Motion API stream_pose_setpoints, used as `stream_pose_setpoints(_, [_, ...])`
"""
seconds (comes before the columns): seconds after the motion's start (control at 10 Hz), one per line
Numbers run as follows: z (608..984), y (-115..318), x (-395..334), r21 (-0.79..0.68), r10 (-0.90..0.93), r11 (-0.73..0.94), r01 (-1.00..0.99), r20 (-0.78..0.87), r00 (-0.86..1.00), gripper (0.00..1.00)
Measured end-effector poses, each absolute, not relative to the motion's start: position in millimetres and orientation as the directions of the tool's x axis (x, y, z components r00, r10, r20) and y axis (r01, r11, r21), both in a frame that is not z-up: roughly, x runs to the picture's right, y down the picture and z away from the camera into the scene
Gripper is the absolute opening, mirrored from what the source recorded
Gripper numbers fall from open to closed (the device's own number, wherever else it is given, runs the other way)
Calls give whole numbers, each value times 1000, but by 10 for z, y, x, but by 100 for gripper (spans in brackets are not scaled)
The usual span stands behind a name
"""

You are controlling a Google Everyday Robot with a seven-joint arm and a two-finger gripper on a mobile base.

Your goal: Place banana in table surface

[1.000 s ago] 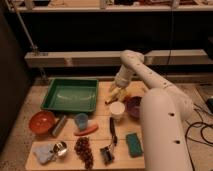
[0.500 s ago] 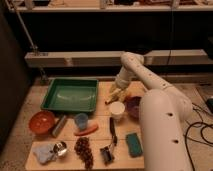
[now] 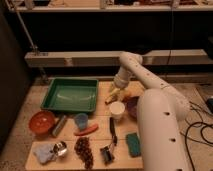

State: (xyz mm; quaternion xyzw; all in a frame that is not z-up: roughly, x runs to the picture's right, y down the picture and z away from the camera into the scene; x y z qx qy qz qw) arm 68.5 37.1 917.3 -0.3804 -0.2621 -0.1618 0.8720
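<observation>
- Gripper is down low at the far-mid part of the table, just R of the green tray, w/ the white arm bending down to it from the robot body on the R.
- Banana is right at the gripper tip, low against the table, betw. the tray's R edge and the purple bowl. It lies on the wood.
- Jaws: can't tell whether spread or pinching the banana, since the wrist hides them.
- White cup stands just in front of the banana, touching or nearly touching the purple bowl.
- Front of tray, L to R: red-orange bowl, a can on its side, blue cup, carrot.
- Near edge, L to R: blue cloth, small metal cup, grapes, black brush, green sponge.
</observation>
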Motion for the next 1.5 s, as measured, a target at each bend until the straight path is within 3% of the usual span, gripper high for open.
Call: stream_pose_setpoints(1.5, [9254, 544, 696, -622, -45, 618, 482, 584, 811, 64])
